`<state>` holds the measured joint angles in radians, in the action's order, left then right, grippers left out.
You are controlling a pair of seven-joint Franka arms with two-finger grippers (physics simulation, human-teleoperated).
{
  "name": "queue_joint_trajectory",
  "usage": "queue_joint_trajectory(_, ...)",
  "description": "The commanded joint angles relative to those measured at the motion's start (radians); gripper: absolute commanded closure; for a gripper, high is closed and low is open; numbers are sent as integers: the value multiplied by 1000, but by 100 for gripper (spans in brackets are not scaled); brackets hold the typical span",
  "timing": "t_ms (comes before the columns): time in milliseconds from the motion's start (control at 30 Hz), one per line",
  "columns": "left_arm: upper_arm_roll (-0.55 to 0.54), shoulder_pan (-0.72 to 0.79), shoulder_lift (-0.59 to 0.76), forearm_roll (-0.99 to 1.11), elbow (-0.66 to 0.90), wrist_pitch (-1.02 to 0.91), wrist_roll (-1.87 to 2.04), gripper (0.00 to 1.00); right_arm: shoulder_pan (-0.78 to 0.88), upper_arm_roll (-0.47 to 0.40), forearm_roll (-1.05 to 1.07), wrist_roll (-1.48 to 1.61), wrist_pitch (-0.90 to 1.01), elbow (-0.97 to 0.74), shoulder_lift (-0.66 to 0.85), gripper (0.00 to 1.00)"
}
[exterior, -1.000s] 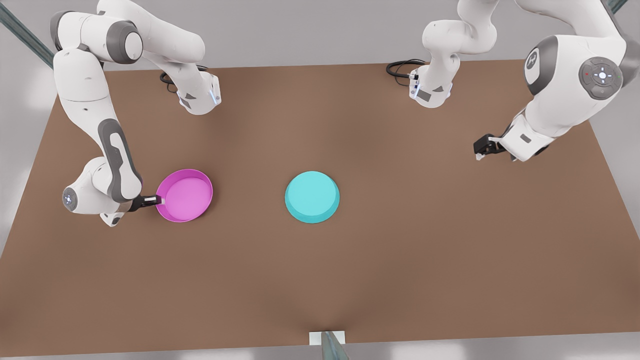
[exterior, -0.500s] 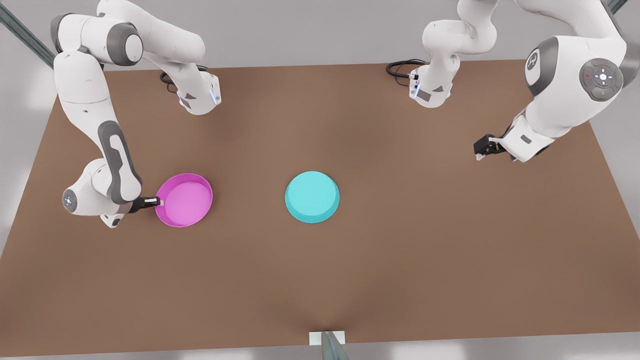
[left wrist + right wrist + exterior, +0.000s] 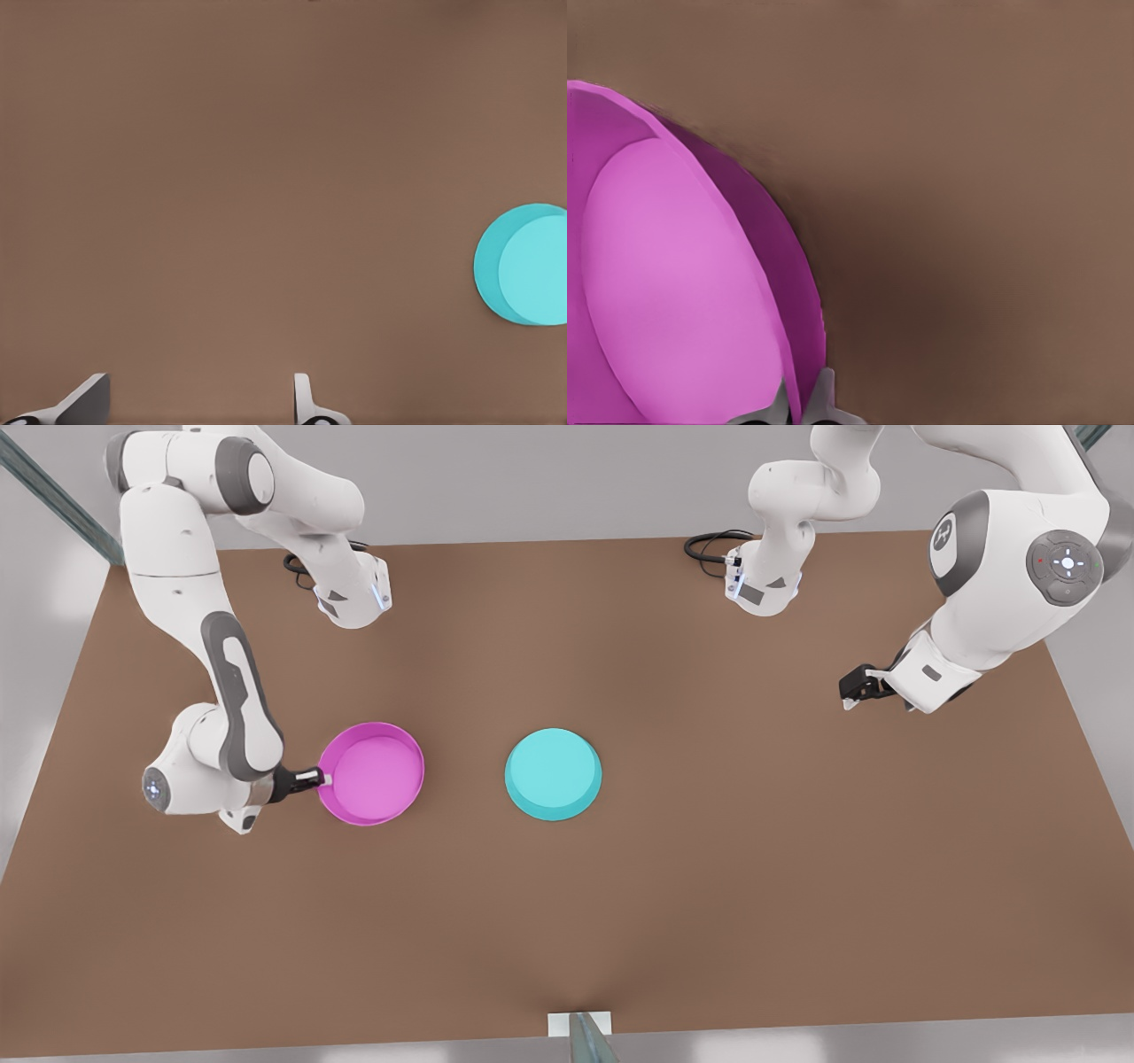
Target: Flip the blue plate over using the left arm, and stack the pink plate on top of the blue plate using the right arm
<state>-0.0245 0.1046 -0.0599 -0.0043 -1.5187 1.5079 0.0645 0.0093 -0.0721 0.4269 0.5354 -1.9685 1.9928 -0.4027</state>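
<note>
The pink plate is open side up at the front view's left, and my right gripper is shut on the rim on the side away from the blue plate. In the right wrist view the two fingers pinch the pink plate's wall at my right gripper. The blue plate lies mid-table with its flat underside up, a short gap from the pink one. My left gripper waits open at the front view's far right, well away from both plates. From its wrist view the blue plate is far off beyond the left gripper.
Brown table with wide bare room on all sides of the plates. Both arm bases and black cables sit at the back edge. A small white bracket stands at the front edge.
My right gripper has carried the pink plate toward the front view's right, closer to the blue plate. The blue plate and the left arm have stayed put.
</note>
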Motion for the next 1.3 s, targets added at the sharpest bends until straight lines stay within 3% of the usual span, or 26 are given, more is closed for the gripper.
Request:
queue_joint_trajectory(0,0,0,0,0,0,0,0,0,23,0,7,-5,-1,-2,1,79)
queue_joint_trajectory(200,1,0,3,1,0,-3,0,0,351,0,29,-284,-16,-147,-34,79)
queue_joint_trajectory(400,2,0,3,1,0,-3,3,0,560,0,167,-368,-76,-198,-131,79)
queue_joint_trajectory(667,0,0,0,1,-3,2,3,0,583,0,159,-391,-173,-224,-205,79)
queue_joint_trajectory(700,2,0,-1,1,-3,2,3,0,583,0,161,-396,-173,-224,-205,57)
queue_joint_trajectory(733,0,0,-1,1,-3,2,3,0,583,0,164,-397,-173,-224,-203,16)
queue_joint_trajectory(767,2,0,-1,1,-3,2,3,0,583,0,165,-399,-173,-224,-202,0)
queue_joint_trajectory(1133,2,0,-6,1,-3,2,3,0,574,-2,151,-391,-159,-232,-171,0)
queue_joint_trajectory(1200,1,0,-5,1,-3,3,3,0,485,-2,0,-400,31,-267,8,0)
queue_joint_trajectory(1233,2,0,-5,1,-3,2,3,0,384,-23,-157,-451,333,-483,73,0)
queue_joint_trajectory(1267,2,0,-1,1,-2,0,3,0,288,-100,-304,-577,704,-721,103,0)
